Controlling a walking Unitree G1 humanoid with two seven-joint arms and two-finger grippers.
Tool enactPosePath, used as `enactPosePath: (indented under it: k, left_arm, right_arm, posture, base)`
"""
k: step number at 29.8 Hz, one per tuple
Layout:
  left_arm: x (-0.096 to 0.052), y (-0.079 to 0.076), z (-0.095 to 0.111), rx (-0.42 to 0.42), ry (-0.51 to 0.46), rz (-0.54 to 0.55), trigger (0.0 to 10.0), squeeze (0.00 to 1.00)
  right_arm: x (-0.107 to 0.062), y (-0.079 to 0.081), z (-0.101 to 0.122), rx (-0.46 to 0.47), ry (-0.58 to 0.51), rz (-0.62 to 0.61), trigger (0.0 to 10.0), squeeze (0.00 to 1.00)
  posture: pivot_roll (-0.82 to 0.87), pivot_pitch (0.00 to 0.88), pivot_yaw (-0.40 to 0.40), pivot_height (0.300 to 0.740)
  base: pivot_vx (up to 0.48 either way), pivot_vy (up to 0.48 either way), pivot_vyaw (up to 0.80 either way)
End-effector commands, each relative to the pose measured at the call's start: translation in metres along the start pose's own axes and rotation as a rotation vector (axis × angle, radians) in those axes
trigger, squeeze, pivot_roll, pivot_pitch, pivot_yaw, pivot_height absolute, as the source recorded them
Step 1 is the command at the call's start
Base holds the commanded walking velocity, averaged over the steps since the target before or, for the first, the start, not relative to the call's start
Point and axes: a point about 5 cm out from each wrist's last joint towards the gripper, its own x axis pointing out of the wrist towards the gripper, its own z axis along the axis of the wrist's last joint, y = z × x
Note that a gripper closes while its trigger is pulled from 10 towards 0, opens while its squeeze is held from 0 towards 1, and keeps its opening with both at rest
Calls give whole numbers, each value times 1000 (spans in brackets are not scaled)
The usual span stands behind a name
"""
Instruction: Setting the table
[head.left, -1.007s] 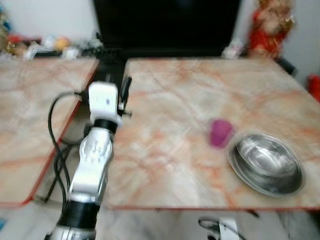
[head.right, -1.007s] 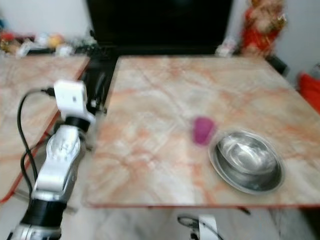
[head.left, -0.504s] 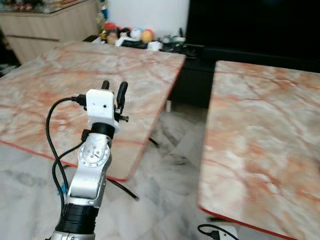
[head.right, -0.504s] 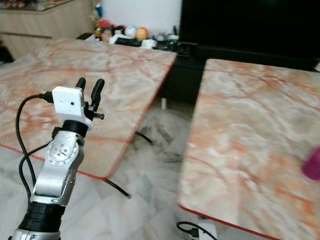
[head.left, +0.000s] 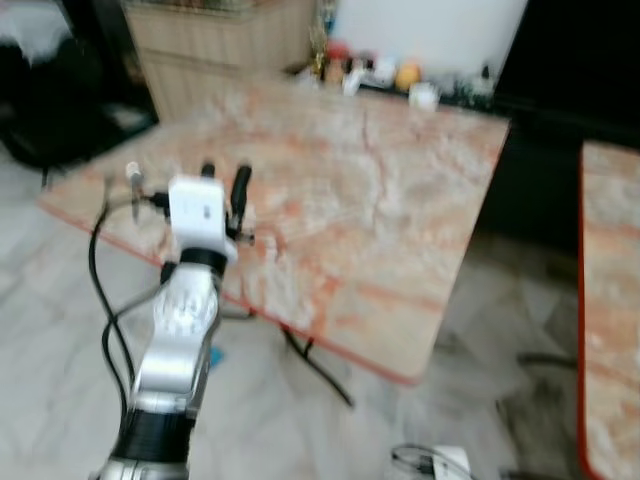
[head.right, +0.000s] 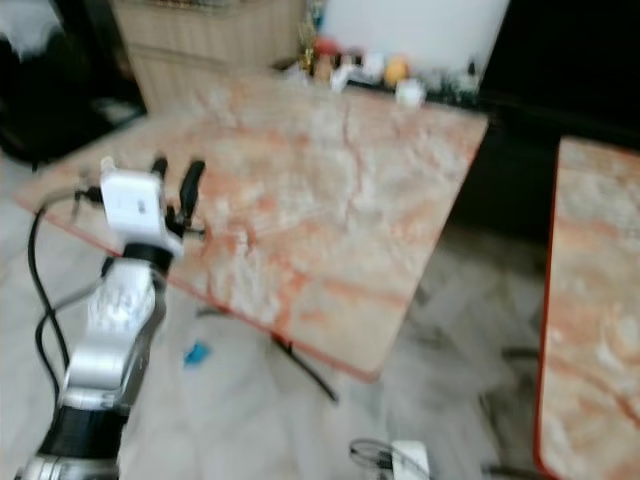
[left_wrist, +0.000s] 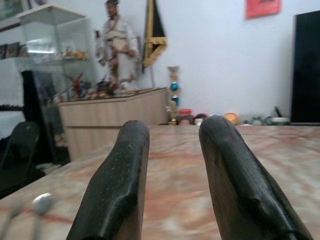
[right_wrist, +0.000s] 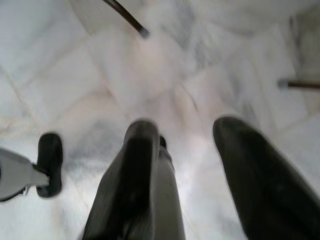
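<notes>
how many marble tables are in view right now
2. One table lies ahead of the raised left tool, with small items along its far edge. The second table shows as a strip at the right, most of it out of frame.

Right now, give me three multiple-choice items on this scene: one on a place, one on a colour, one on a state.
1. Where is the left gripper?
A. Raised at the near edge of the orange-veined marble table
B. Inside a drawer
C. On a chair

2. What colour is the table's edge trim?
A. Blue
B. Red
C. Green

3. How is the left gripper?
A. Clamped on a cup
B. Holding a spoon
C. Open, holding nothing

Answers: 1 A, its black fingers stand over the table's near edge; 2 B, a red line rims the slab; 3 C, the left wrist view shows a bare gap.
</notes>
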Motion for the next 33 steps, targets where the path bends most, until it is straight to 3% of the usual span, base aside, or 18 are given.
enactPosePath:
  k: [1, 19, 26, 33]
  left_arm:
    - [1, 8, 3, 30, -11, 18, 10000, 0]
    - [-1, 11, 1, 32, 0, 25, 10000, 0]
    - [-2, 13, -1, 39, 7, 27, 10000, 0]
    - [-9, 29, -15, 91, 51, 54, 10000, 0]
  right_arm:
    - [2, 10, 5, 1, -7, 28, 10000, 0]
    - [3, 9, 9, 25, -16, 21, 10000, 0]
    - [4, 19, 13, 22, -24, 31, 10000, 0]
    - [4, 24, 16, 20, -32, 35, 10000, 0]
  posture:
    - [143, 37, -27, 740]
    - [145, 43, -27, 740]
    - [146, 43, -28, 740]
    - [148, 41, -26, 740]
  base:
    - [0, 480, 0]
    - [0, 480, 0]
    - [0, 480, 0]
    - [0, 343, 0]
